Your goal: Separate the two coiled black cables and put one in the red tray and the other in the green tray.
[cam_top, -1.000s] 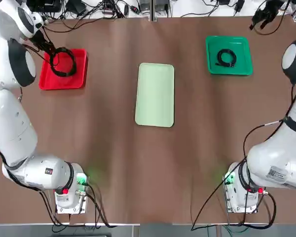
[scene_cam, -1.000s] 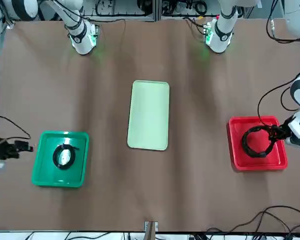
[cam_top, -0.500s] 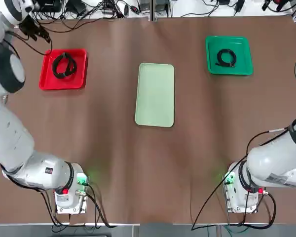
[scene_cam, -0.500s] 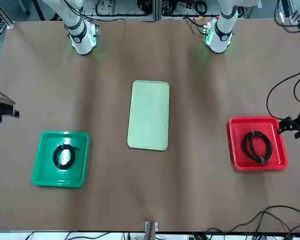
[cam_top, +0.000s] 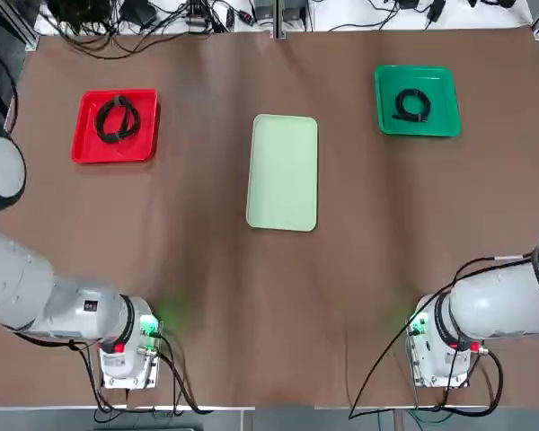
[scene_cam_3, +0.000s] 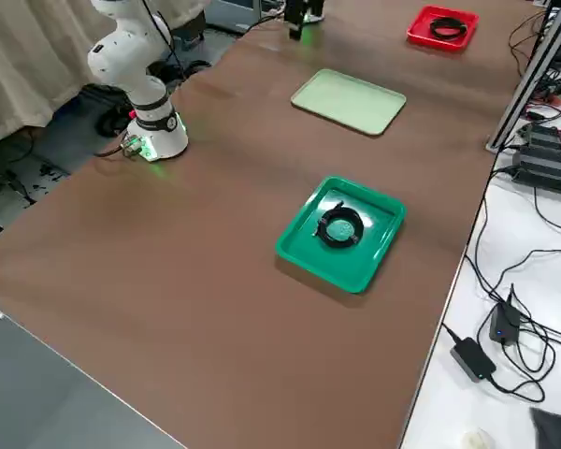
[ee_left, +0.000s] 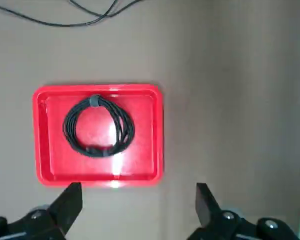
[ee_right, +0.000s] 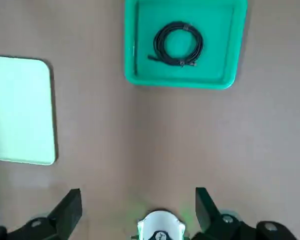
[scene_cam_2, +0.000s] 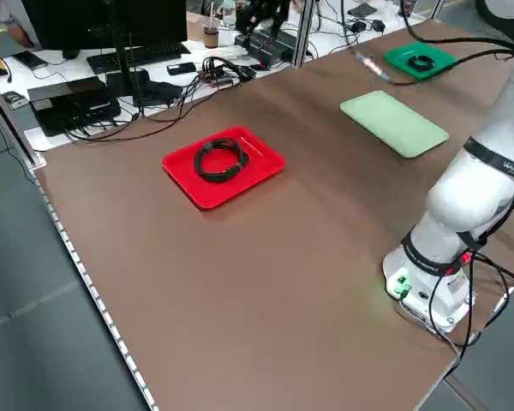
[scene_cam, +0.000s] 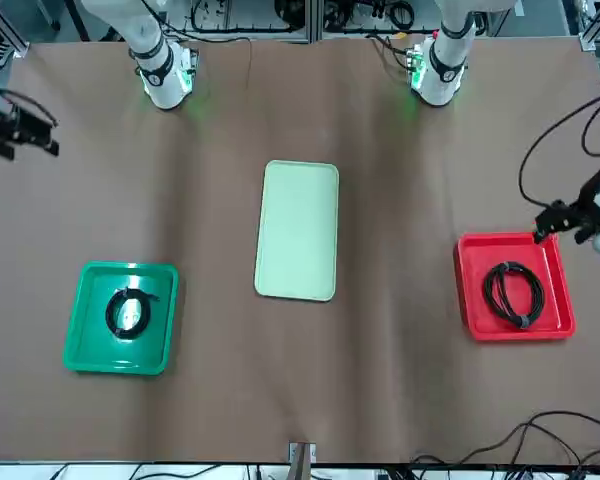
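Two coiled black cables are sorted: one [cam_top: 118, 118] in the red tray [cam_top: 83, 149], far left; one [cam_top: 412, 106] in the green tray [cam_top: 384, 123], far right. Left end effector [ee_left: 135, 210] and right end effector [ee_right: 135, 210] spread wide, empty, clear of both trays; task judged complete.

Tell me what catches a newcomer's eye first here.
Two bright trays stand out on the brown table: the red tray at the far left, the green tray at the far right, each holding one black coil. Between them lies an empty pale tray. Both grippers hang open, holding nothing.
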Robot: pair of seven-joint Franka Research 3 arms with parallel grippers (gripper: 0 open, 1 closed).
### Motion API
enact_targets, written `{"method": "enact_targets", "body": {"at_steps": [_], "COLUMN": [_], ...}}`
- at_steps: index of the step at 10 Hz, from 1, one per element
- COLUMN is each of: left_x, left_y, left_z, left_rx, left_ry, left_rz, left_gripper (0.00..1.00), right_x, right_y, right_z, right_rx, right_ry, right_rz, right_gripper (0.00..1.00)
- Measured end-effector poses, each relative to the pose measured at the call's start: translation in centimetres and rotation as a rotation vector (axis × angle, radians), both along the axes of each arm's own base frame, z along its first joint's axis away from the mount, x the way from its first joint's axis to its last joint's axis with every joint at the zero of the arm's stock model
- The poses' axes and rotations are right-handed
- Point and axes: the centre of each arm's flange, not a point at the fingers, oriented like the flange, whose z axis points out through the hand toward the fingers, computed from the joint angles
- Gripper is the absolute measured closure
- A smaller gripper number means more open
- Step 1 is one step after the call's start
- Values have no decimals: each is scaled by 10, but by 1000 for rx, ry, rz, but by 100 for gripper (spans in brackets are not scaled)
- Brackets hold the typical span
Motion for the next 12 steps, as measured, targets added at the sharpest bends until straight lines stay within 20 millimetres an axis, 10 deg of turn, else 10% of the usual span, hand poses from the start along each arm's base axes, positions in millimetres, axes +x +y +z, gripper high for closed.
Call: {"method": "enact_targets", "body": {"at_steps": [3,12], "left_x": [-15,-22], "left_y": [-33,-40], "left_z": [62,59], "left_rx": [4,3], "left_ry": [36,94], "left_rz": [8,-7], "left_gripper": [0,0], "right_x": [-12,-2], "right_y": [6,-22], "right_z": [8,-23], "right_rx": [-6,-14], "right_ry": [-10,-8], "right_rz": [-19,-95], "right_gripper": [0,0]}}
